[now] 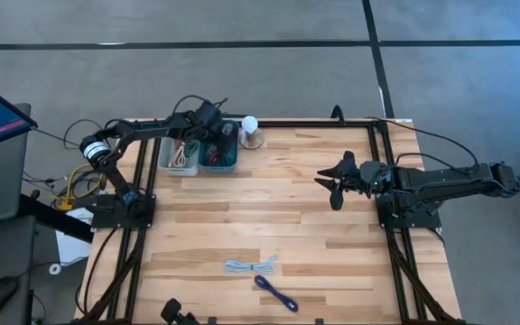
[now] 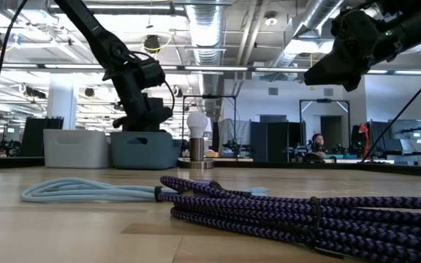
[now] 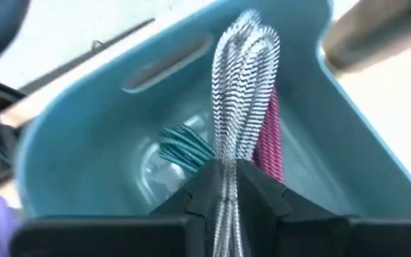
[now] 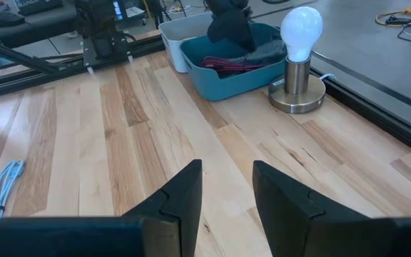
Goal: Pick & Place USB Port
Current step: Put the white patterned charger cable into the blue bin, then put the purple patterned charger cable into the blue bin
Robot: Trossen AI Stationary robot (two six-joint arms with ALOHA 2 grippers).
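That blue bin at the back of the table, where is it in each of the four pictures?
High view: blue bin at the table's far edge, under the left gripper.
Low view: bin left of centre, behind the cables.
Left wrist view: bin fills the picture, cables inside.
Right wrist view: bin at the top centre.
Shared landmark: the bulb lamp stands beside the bin in all but the left wrist view.

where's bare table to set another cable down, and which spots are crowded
Free: the middle of the wooden table, between the blue bin and the light blue cable. Crowded: the far edge, with the white bin, blue bin and bulb lamp, where the left gripper holds a white braided cable; also around the purple cable.
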